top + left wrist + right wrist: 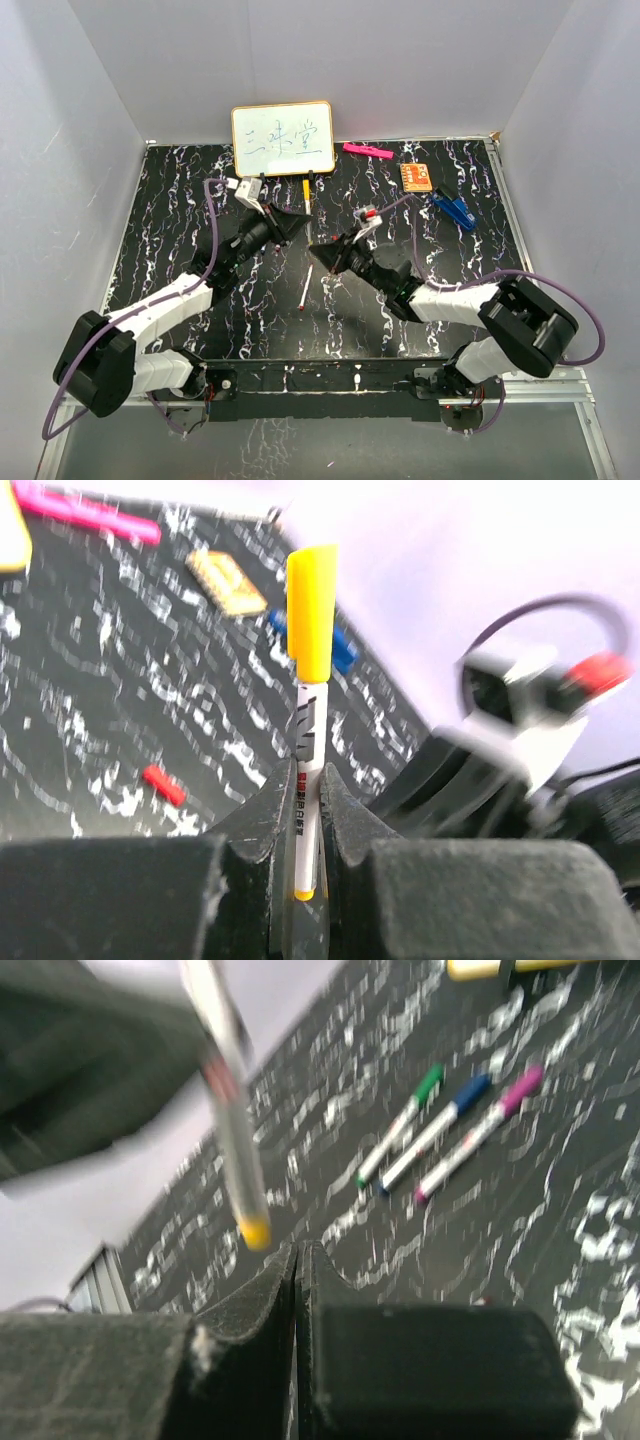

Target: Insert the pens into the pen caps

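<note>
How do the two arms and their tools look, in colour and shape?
The left arm and right arm have white links between bulky black joints, each trailing a purple cable. The left tool and right tool each have two black, wedge-shaped fingers.

The yellow cap [312, 610] looks smooth, glossy plastic.
</note>
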{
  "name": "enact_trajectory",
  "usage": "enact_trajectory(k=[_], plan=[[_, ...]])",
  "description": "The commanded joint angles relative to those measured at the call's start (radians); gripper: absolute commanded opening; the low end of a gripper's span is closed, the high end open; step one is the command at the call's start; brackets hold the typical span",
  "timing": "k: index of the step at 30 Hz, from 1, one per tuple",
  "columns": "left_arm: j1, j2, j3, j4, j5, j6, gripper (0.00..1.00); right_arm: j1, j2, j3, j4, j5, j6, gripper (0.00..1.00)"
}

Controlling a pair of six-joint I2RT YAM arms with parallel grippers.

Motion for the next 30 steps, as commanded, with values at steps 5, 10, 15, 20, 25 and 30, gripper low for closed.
enact_trajectory(k=[5, 10, 15, 20, 25, 30], plan=[[0.004, -0.038, 0.068, 0.107, -0.018, 0.021, 0.0, 0.048, 0.014, -0.01, -0.126, 0.0, -0.008, 0.0], [0.005, -0.088, 0.061, 0.012, -0.037, 0.096, 0.0, 0.047, -0.011, 0.032, -0.215, 0.076, -0.039, 0.12], [0.004, -0.155, 0.041, -0.089, -0.061, 0.18, 0.0, 0.047, -0.078, 0.091, -0.352, 0.233, -0.114, 0.6], [0.005, -0.23, 0.008, -0.136, -0.016, 0.266, 0.0, 0.045, -0.178, 0.146, -0.423, 0.302, -0.208, 0.98], [0.007, -0.266, 0.001, -0.169, 0.055, 0.31, 0.0, 0.043, -0.309, 0.187, -0.423, 0.237, -0.293, 0.98], [0.007, -0.255, 0.005, -0.172, 0.144, 0.307, 0.0, 0.038, -0.395, 0.197, -0.386, 0.194, -0.313, 0.98]])
